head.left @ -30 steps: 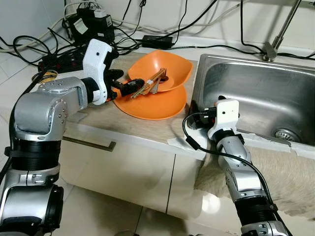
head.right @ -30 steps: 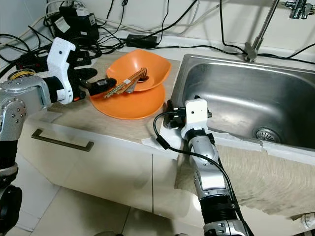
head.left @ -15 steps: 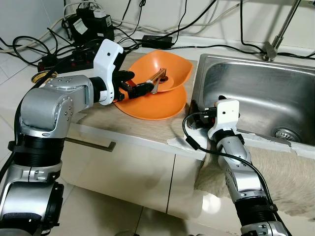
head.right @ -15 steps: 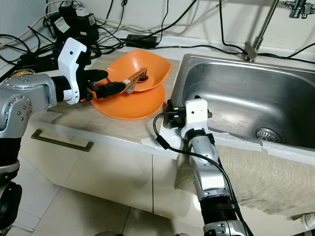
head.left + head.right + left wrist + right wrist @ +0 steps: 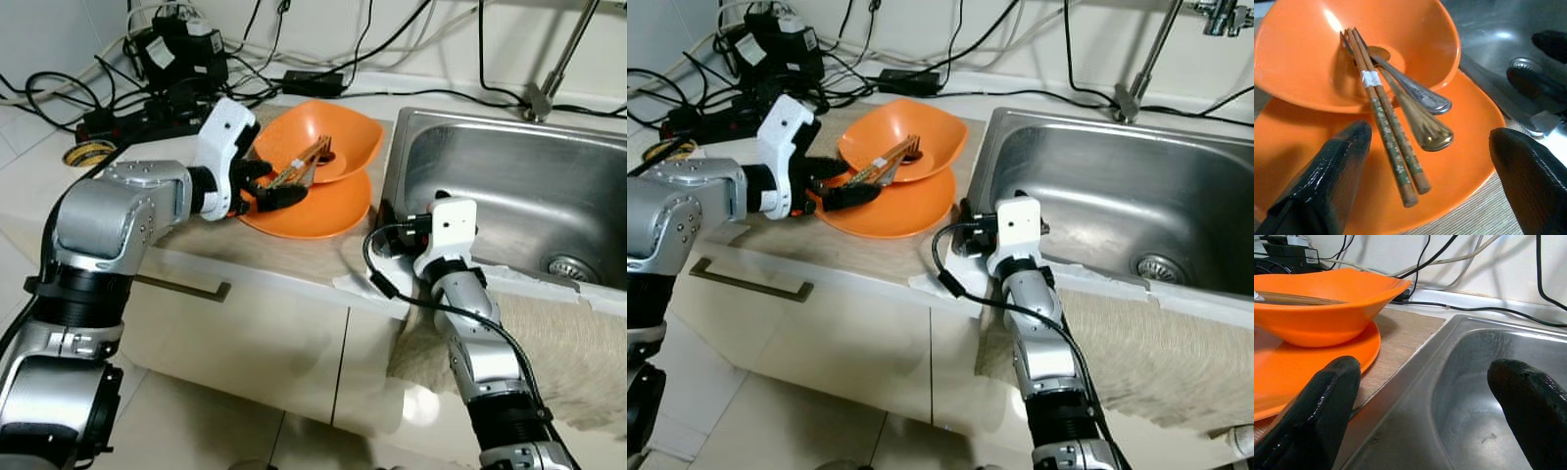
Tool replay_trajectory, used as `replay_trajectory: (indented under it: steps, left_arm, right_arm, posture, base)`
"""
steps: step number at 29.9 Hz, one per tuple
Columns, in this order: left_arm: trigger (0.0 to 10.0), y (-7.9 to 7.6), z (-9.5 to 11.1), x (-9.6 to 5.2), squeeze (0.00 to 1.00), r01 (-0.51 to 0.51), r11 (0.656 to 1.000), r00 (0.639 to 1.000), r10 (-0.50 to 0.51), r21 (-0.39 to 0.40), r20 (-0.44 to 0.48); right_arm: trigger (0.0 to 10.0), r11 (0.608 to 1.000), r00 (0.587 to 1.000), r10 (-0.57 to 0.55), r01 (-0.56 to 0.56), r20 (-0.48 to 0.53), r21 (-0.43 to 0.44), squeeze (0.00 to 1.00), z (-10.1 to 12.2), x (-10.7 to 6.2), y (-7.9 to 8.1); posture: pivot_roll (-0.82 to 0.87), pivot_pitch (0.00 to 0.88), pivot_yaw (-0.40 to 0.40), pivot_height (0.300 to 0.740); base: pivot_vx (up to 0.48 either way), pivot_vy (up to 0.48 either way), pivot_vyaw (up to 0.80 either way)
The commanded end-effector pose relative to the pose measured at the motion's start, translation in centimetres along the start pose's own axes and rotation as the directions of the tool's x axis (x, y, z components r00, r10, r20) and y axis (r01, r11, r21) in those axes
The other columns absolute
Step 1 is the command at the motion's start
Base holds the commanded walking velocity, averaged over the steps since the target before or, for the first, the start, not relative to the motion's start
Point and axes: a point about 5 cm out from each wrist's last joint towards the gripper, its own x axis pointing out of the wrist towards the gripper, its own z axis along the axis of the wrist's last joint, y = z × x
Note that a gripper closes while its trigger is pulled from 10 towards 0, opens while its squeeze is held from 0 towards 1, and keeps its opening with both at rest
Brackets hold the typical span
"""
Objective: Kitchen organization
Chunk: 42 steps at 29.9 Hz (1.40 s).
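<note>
- Left eye view: The left gripper [image 5: 269,188] is reaching to the bowl [image 5: 338,137], which is sitting on a plate [image 5: 323,211] right in front of it. Chopsticks [image 5: 299,162] are lying in the bowl, poking out toward the gripper. Black cables [image 5: 59,93] are lying well behind the gripper, out of its way.
- Right eye view: The right gripper [image 5: 972,223] is resting by the sink [image 5: 1087,186] edge. The sink is just past it, and the plate is off to its side.
- Left wrist view: The left gripper is wide open and holding nothing. The chopsticks [image 5: 1383,115] and a spoon and a fork [image 5: 1420,110] are lying between its fingers [image 5: 1337,161], just ahead. The sticks are looking thin, light and stiff, so I think they could slip; pinching the near ends may be best. The bowl rim and the spoon and fork could be getting in the way.
- Right wrist view: The right gripper is wide open and empty too. The bowl [image 5: 1327,298] is sitting near one finger.
</note>
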Motion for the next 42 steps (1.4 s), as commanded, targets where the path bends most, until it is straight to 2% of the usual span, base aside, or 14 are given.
replay_trajectory:
  steps: [1, 33, 34, 35, 37, 41, 42]
  left_arm:
    - [10.0, 0.2, 0.9, -0.1, 0.00, -0.007, 0.999, 1.000, 0.007, 0.035, 0.009]
    - [10.0, 0.8, 0.8, 1.6, 0.00, 0.018, 0.993, 0.999, -0.014, 0.115, -0.035]
    - [9.9, 0.8, 0.7, 1.6, 0.00, 0.022, 0.993, 0.999, -0.018, 0.116, -0.037]
    - [9.1, 0.8, 0.7, 1.7, 0.00, 0.023, 0.993, 0.999, -0.018, 0.117, -0.038]
    - [10.0, 0.9, 0.6, 1.8, 0.00, 0.026, 0.992, 0.999, -0.021, 0.121, -0.044]
    - [10.0, 1.0, 0.5, 2.1, 0.00, 0.032, 0.991, 0.998, -0.025, 0.127, -0.055]
    - [8.9, 1.0, 0.4, 2.1, 0.00, 0.033, 0.991, 0.998, -0.026, 0.128, -0.056]
  right_arm:
    - [10.0, 1.000, 0.999, -0.006, 0.007, -0.050, 0.011, 0.00, -1.1, -0.5, -0.1]
    - [10.0, 1.000, 0.999, -0.027, 0.027, -0.048, 0.011, 0.00, -1.1, -0.8, -0.3]
    - [10.0, 1.000, 0.998, -0.027, 0.028, -0.048, 0.011, 0.00, -1.1, -0.9, -0.3]
    - [10.0, 1.000, 0.998, -0.028, 0.028, -0.047, 0.011, 0.00, -1.1, -0.9, -0.3]
    - [10.0, 1.000, 0.998, -0.029, 0.029, -0.047, 0.010, 0.00, -1.1, -0.9, -0.3]
    - [10.0, 1.000, 0.999, -0.029, 0.030, -0.045, 0.008, 0.00, -1.0, -0.8, -0.4]
    - [10.0, 1.000, 0.999, -0.030, 0.030, -0.045, 0.008, 0.00, -1.0, -0.8, -0.4]
  posture:
    - [0.06, 0.000, 0.055, 0.740]
    - [0.04, 0.000, 0.075, 0.740]
    - [0.04, 0.000, 0.075, 0.740]
    - [0.04, 0.000, 0.075, 0.740]
    - [0.03, 0.000, 0.075, 0.740]
    - [0.03, 0.000, 0.075, 0.740]
    - [0.03, 0.000, 0.076, 0.740]
  base:
    - [0.000, 0.000, 0.00]
    - [0.000, 0.000, 0.00]
    - [0.000, 0.000, 0.00]
    - [0.000, 0.000, 0.00]
    - [0.000, 0.000, 0.00]
    - [0.000, 0.000, 0.00]
    - [0.000, 0.000, 0.00]
